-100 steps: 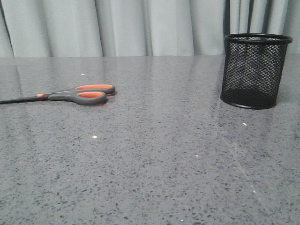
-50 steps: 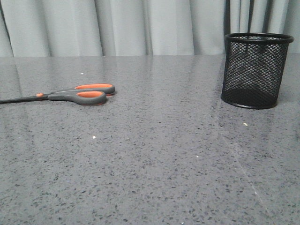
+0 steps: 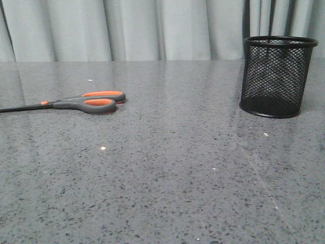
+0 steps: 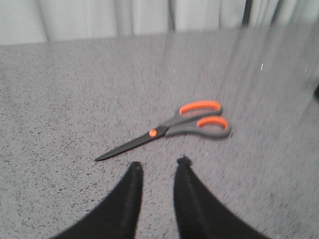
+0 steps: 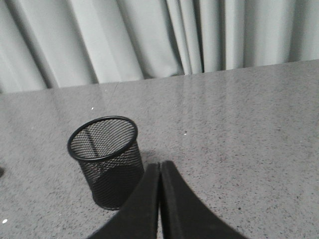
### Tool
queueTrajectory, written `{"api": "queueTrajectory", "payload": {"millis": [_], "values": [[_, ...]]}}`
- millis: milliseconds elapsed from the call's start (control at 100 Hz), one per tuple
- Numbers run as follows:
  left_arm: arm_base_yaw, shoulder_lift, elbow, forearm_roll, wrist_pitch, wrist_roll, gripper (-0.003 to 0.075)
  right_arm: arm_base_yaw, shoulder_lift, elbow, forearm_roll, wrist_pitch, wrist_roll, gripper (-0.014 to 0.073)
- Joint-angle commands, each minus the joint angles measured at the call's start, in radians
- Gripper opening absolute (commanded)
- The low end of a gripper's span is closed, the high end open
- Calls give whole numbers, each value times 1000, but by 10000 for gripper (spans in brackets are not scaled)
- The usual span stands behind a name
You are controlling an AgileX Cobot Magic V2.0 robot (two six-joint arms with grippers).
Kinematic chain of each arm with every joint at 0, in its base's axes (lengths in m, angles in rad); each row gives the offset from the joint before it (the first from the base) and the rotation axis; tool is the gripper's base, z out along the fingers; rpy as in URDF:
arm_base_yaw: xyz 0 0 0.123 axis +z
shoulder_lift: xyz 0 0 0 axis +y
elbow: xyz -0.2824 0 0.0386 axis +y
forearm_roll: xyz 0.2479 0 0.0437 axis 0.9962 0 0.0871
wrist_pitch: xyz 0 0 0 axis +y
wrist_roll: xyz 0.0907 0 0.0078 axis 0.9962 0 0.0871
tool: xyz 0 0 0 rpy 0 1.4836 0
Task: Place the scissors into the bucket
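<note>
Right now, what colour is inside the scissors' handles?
Orange, inside grey handles on the scissors; the left wrist view shows it best.

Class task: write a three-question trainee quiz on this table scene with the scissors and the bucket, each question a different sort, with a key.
1. True or false: the scissors lie flat on the table.
2. Which gripper has a gap between its fingers? A left B right
3. Fill in: the bucket stands upright and holds ____.

Key: 1 true. 2 A. 3 nothing.
</note>
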Motion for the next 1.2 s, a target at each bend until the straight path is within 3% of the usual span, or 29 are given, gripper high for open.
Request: {"api": "queueTrajectory", "payload": {"millis": [0,70,220,290,450,580,730,1190], "values": [[1,140,-105,-8,10,109,302,13,55,-80,-9,-6,-27,-14],[1,255,-178,-8,63,165,345,16,80,-108,-9,24,-27,77],[-26,471,-352,-5,139,313,344,22,91,-118,-9,17,-29,381],[-38,575,-448,-3,205,407,344,22,91,-118,-9,22,-29,453],[-50,805,-657,32,426,618,344,37,91,-118,-9,24,-29,458],[-50,931,-751,32,454,738,345,70,91,-118,-9,24,-29,458],[-50,1014,-834,93,548,1009,345,89,91,-118,-12,24,-29,458],[-50,1173,-958,75,611,1026,345,120,91,-114,-16,-14,-29,458]]}}
